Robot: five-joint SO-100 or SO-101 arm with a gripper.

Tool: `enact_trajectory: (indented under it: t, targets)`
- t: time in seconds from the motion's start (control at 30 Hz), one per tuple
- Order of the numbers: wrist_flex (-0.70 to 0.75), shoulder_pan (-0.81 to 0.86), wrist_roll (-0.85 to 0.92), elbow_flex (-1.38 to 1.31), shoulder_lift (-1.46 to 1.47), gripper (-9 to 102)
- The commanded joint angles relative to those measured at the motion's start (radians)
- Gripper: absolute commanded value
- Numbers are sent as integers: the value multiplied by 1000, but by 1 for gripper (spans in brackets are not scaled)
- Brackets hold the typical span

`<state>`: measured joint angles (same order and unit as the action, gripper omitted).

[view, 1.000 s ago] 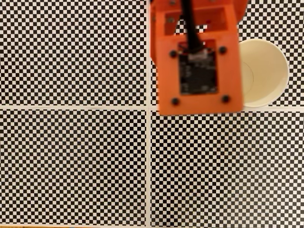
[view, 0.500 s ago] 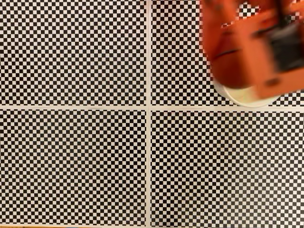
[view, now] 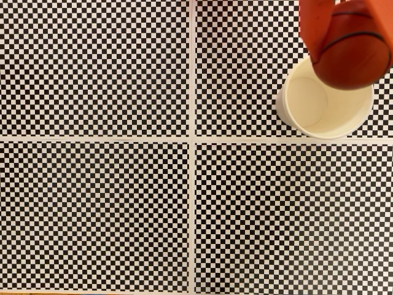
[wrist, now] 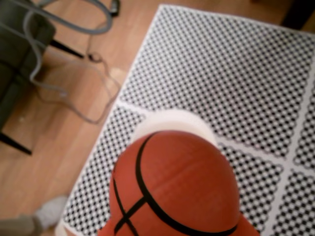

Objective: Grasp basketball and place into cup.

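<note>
In the fixed view the basketball (view: 355, 49) hangs over the far-right rim of the upright cup (view: 324, 120), whose mouth faces the camera. The ball is round, with no long axis; its seams cross in the wrist view (wrist: 174, 189). An orange finger (view: 314, 21) touches its left side, gripping it.

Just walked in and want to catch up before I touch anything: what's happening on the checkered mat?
A robot arm is carrying the basketball toward the cup. In the fixed view the ball hangs over the upper right part of the cup's mouth, with an orange arm part beside it. The cup stands upright on the checkered mat and looks empty. In the wrist view the ball sits close to the camera with the cup's white rim just behind it. The gripper's fingers are only partly visible, so the grip itself is partly hidden.
</note>
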<state>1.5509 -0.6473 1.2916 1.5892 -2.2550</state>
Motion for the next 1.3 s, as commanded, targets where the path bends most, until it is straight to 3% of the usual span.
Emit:
enact_trajectory:
  t: [0.0, 0.67, 1.27]
  targets:
    - [-28, 8, 26, -17, 11, 10]
    - [-216, 26, 31, 44, 196, 17]
    - [-216, -20, 6, 97, 166, 17]
